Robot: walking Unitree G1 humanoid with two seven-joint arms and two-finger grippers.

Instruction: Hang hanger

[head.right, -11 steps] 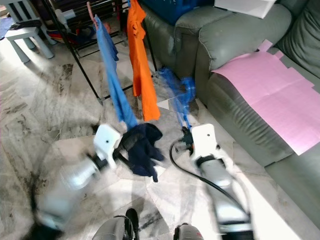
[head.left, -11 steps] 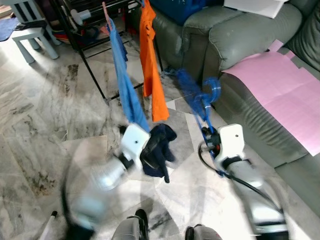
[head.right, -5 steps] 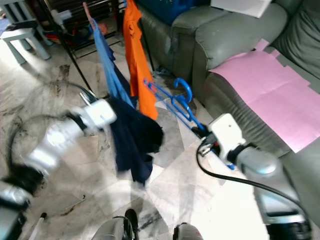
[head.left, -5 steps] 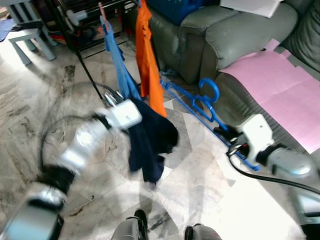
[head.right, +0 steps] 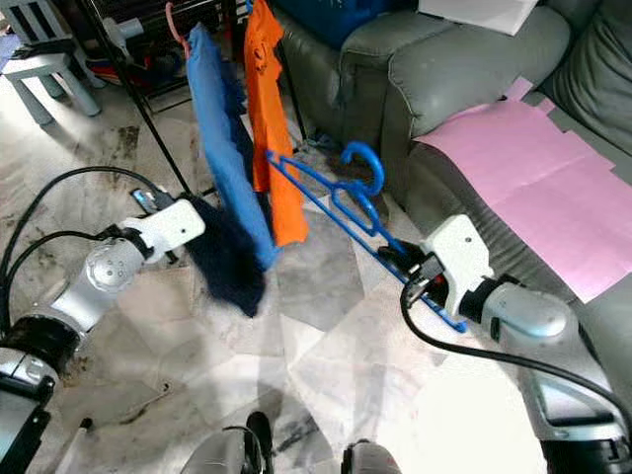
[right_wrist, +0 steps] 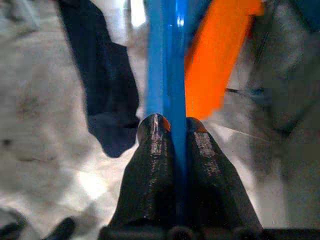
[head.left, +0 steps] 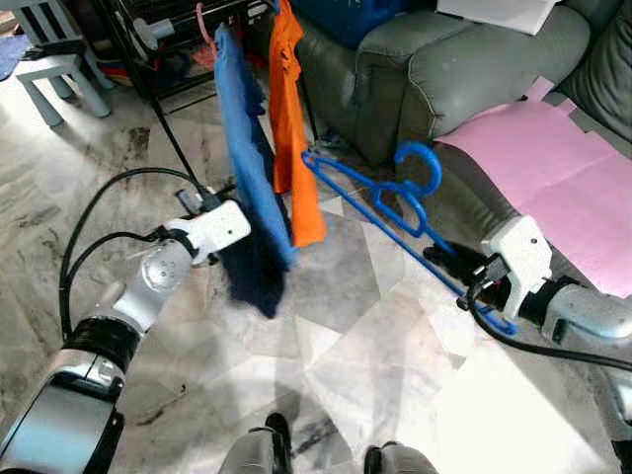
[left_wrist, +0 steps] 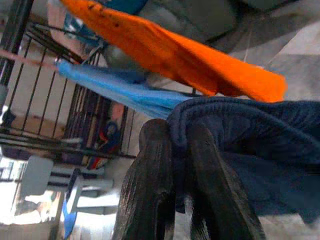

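We hold the blue hanger (head.left: 395, 202) in our right gripper (head.left: 446, 265), fingers clenched on its sloping shoulder. Hanger is tilted, w/ its hook (head.left: 423, 168) up near the front of the grey sofa (head.left: 464, 69), just right of the orange shirt (head.left: 291, 128). Our left gripper (left_wrist: 172, 165) is clamped on a dark navy cloth (head.left: 252, 267), which dangles above the marble floor (head.left: 336, 346) behind the blue shirt (head.left: 242, 138). Both shirts hang from the black rack (head.left: 148, 49). A pink sheet (head.left: 563, 168) lies on the sofa seat, well apart from the hanger. Left arm's black cable (head.left: 109, 212) loops over the floor.
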